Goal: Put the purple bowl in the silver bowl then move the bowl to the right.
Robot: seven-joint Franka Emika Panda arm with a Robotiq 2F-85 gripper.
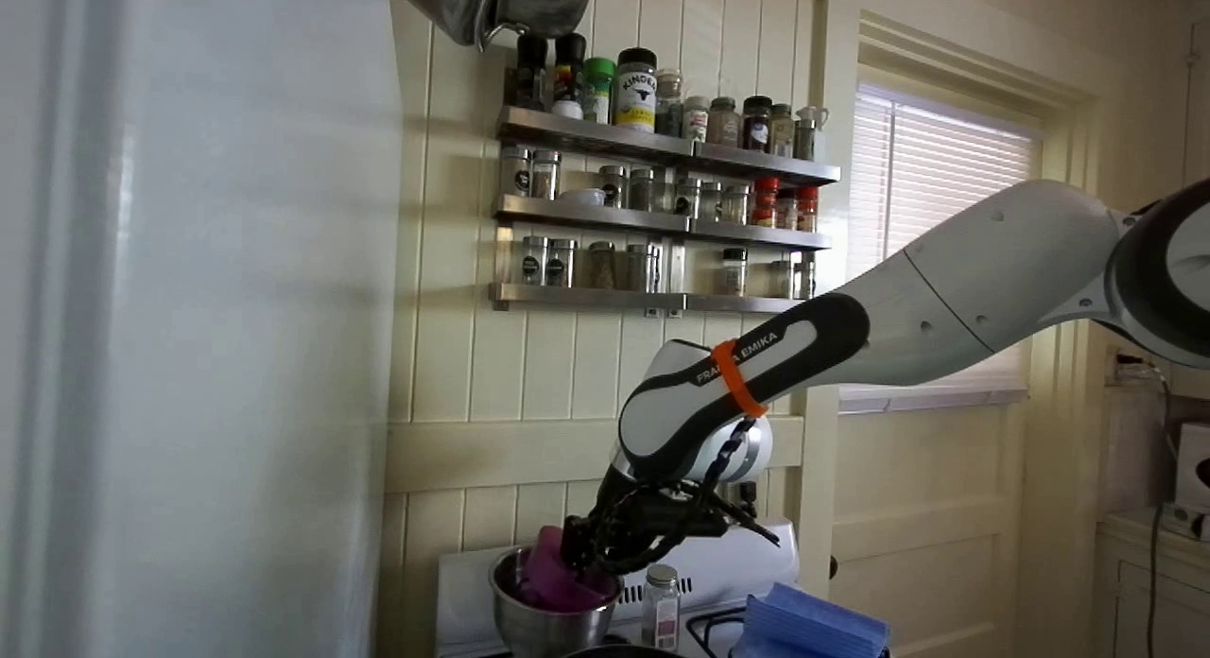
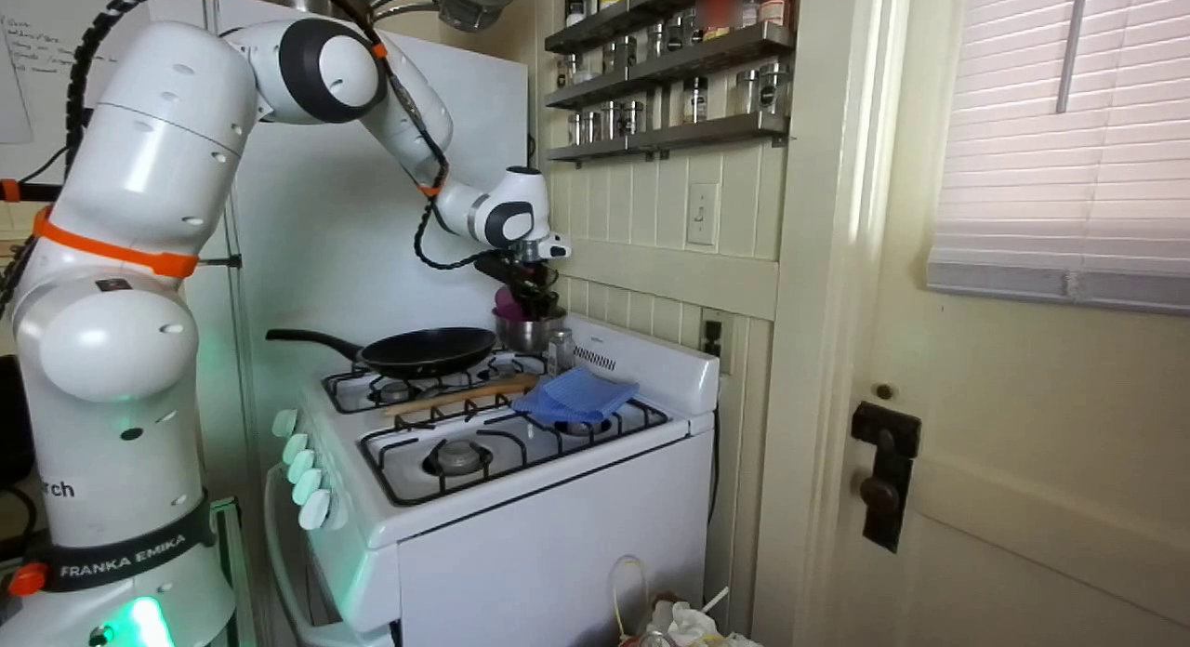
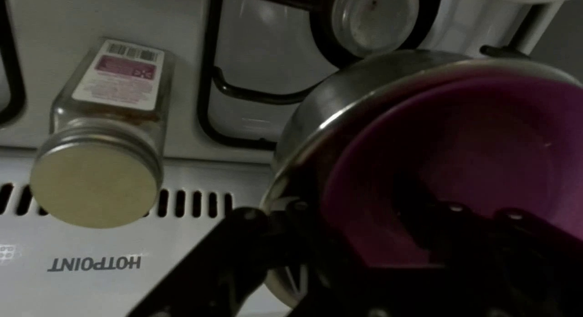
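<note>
The purple bowl [image 1: 560, 575] sits tilted inside the silver bowl [image 1: 553, 630], with one side rising above the metal rim. In the other exterior picture, the purple bowl [image 2: 506, 303] and silver bowl [image 2: 526, 334] stand at the back of the stove. In the wrist view the purple bowl [image 3: 483, 157] lies within the silver bowl [image 3: 319, 109]. My gripper [image 3: 360, 189] is open, its dark fingers apart with the purple bowl's wall between them. One finger is inside the purple bowl, the other outside it, over the silver bowl. The fingertips are dark and partly hidden.
A glass spice jar [image 3: 118, 103] stands beside the silver bowl. A black frying pan [image 2: 428, 351] sits close by on the stove [image 2: 548, 526]. A wooden utensil [image 2: 460, 394] and a blue cloth [image 2: 578, 393] lie on the grates. Spice shelves [image 1: 605, 138] hang on the wall above.
</note>
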